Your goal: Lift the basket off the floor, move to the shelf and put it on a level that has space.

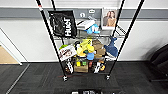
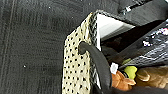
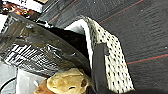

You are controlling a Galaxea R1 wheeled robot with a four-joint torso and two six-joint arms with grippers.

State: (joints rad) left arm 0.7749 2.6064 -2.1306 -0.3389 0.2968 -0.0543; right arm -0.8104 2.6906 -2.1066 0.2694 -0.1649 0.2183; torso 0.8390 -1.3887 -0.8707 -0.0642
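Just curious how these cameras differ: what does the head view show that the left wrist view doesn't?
Head view alone: the tall black wire shelf against the wall, holding a black bag, a blue plush shark and a framed photo.
Left wrist view alone: the cream woven basket with its black loop handle.
Shared: the dark grey carpet floor.

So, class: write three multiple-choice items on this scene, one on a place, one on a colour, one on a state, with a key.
1. Where is the blue plush shark?
A. on the carpet
B. on the rack's right side
C. inside the basket

2. What colour is the basket's woven wall?
A. cream with dark specks
B. red
C. plain green

3. What state is the basket in?
A. empty
B. upside down
C. holding things

Key: 1 B, it hangs by the right posts; 2 A, the left wrist view shows it; 3 C, a dark bag and plush toys lie inside.
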